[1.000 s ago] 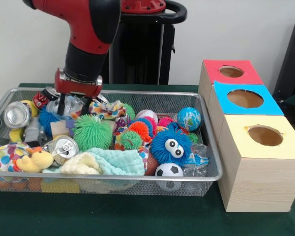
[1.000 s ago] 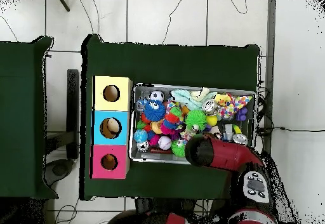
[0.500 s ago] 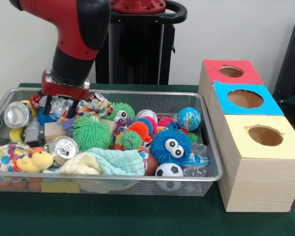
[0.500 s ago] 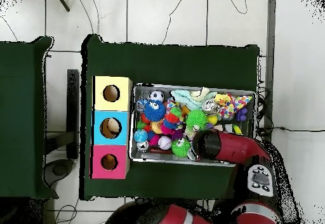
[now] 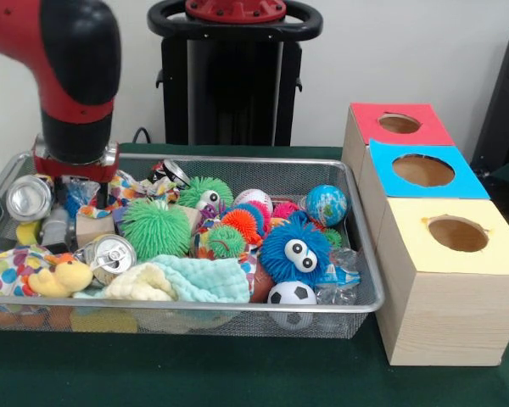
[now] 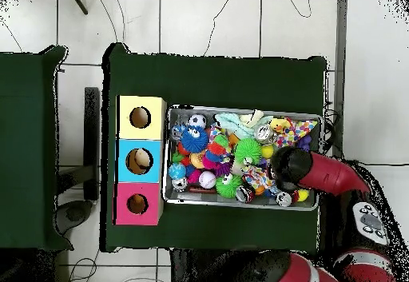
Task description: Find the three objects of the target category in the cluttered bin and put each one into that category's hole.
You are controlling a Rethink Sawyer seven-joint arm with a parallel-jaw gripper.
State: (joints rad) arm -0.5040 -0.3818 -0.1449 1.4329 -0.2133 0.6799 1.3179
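Green-clothed desk (image 5: 237,373) holds wire mesh bin (image 5: 356,246); pincer (image 5: 75,188) hangs over wooden block (image 5: 93,225), beside fuzzy green ball (image 5: 156,229); grip open.

A green-covered table (image 5: 237,373) carries a wire bin (image 5: 237,315) beside three holed boxes (image 5: 445,297).

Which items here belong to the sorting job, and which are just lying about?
Job:
- wire bin of mixed clutter
- red box, blue box and yellow box, each with a hole
- hand, low over the bin's end farthest from the boxes

Lying about (target category unknown, so some may count):
- cans such as the silver can
- soccer ball
- blue furry ball
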